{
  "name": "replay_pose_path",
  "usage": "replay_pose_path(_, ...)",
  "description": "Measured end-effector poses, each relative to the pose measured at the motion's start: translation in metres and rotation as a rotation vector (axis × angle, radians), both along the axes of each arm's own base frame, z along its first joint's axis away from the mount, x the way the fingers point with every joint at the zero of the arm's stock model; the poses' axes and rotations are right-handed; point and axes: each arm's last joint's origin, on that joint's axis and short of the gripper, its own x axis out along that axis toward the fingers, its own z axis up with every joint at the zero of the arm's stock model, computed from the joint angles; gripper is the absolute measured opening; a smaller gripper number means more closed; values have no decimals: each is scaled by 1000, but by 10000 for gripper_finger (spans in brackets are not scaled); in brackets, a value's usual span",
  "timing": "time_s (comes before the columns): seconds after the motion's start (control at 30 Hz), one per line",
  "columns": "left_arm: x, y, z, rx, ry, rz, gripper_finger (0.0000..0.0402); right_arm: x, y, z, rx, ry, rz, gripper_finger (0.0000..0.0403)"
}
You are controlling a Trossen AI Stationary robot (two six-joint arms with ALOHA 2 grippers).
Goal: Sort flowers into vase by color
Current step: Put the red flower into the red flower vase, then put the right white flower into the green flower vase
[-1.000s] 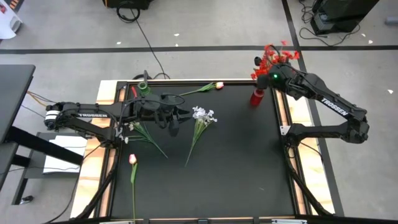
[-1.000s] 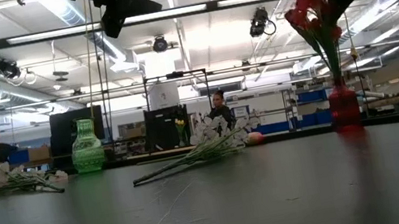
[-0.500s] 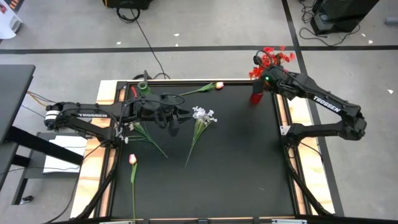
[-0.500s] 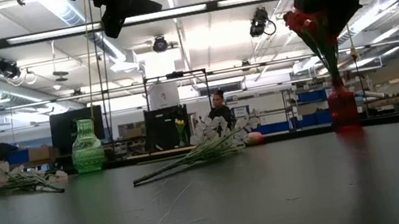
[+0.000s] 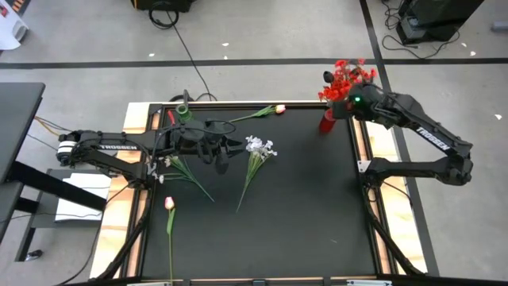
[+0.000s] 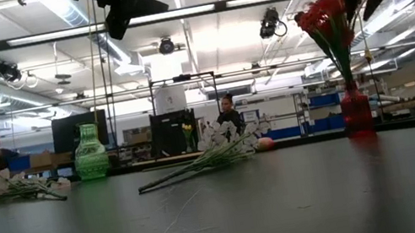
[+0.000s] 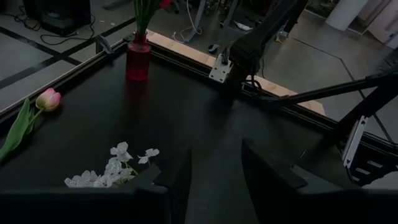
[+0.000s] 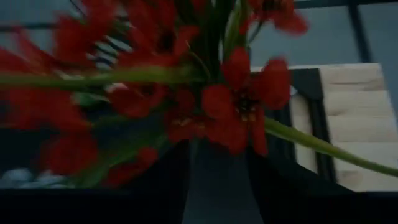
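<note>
We see the right gripper (image 5: 355,101), jaws parted and empty, beside red flowers (image 5: 344,75) in the red vase (image 6: 357,110); left jaws (image 7: 214,180) half-open, empty; the low and high views show a green vase (image 6: 91,154).

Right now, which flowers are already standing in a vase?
The red flowers, upright in the red vase at the table's far right corner; all others lie flat.

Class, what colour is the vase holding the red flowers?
Red: the vase matches its red flowers; clearest in the low view.
</note>
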Motion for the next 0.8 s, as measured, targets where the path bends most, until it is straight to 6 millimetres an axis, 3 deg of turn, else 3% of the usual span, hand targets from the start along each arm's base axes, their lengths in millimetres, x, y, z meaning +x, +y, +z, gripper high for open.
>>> replay_pose_path(0.37, 1, 0, -4, -3, 35, 0, 146, -16, 23, 59, -74, -335, 162, 166)
replay_pose_path(0.57, 17, 2, -28, -34, 143, 12, 146, -3, 36, 83, -149, -550, 535, 165)
replay_pose_path(0.8, 48, 5, -68, -217, 205, 104, 146, 9, 53, 112, -210, -851, 998, 165)
